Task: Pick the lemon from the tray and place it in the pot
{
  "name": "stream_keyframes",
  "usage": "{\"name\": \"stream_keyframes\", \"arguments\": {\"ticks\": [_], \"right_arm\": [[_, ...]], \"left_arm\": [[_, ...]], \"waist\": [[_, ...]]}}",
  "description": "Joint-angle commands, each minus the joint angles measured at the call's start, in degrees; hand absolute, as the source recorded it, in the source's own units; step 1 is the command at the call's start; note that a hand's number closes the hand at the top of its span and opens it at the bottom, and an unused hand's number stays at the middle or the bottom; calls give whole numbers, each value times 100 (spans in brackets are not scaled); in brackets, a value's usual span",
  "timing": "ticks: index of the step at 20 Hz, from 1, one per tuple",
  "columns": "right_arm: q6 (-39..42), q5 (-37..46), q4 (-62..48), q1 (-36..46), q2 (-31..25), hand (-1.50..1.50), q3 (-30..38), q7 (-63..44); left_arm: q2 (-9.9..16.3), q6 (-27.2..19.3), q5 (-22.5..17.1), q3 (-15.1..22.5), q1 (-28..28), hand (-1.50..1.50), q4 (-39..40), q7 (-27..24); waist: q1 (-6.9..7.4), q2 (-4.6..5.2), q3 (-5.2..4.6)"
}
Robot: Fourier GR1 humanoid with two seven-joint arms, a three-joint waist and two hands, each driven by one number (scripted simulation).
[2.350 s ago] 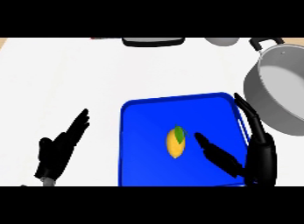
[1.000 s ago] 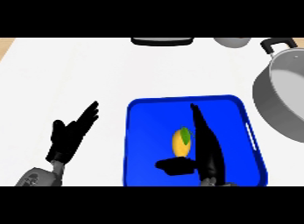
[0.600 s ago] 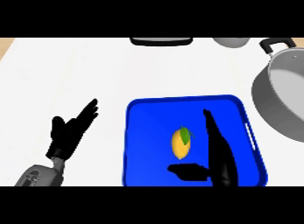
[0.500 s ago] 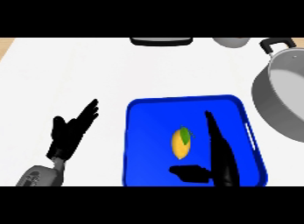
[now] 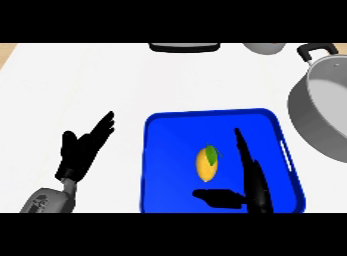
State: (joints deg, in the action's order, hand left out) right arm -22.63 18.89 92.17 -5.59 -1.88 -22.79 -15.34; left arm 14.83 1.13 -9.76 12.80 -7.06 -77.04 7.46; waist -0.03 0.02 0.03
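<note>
Your right hand [image 5: 248,186] is spread open beside the lemon [image 5: 208,163], thumb below, ready to grab. The lemon lies on the blue tray [image 5: 174,150]. The pot [image 5: 331,107] waits nearby. Your left hand [image 5: 82,150] rests open.

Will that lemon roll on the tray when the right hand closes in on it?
Probably a little. The lemon is oval and lies loose on the flat blue tray, so a nudge from the open right hand beside it could roll it sideways. It looks rigid, so it should hold its shape when gripped.
</note>
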Motion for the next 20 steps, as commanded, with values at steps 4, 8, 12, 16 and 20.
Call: {"name": "stream_keyframes", "arguments": {"ticks": [4,8,12,16,20], "right_arm": [[160,-1088,-987,-14,184,-150,503,1312],[-83,-1824,-2165,679,187,-150,436,1879],[42,-1862,-2071,650,186,-150,416,1938],[-544,-1371,-2717,984,183,150,-258,2215],[-234,-2224,-3212,845,182,150,-49,3252]], "left_arm": [[12,140,165,-144,415,0,-332,33],[-142,181,289,-242,112,0,-158,109],[-202,385,345,-480,132,0,-144,100],[-495,137,520,-294,-110,0,160,64],[-222,476,331,-485,175,0,314,-297]], "waist": [[19,-1,0],[26,5,0],[6,-1,-3],[14,6,-2],[52,29,4]]}}
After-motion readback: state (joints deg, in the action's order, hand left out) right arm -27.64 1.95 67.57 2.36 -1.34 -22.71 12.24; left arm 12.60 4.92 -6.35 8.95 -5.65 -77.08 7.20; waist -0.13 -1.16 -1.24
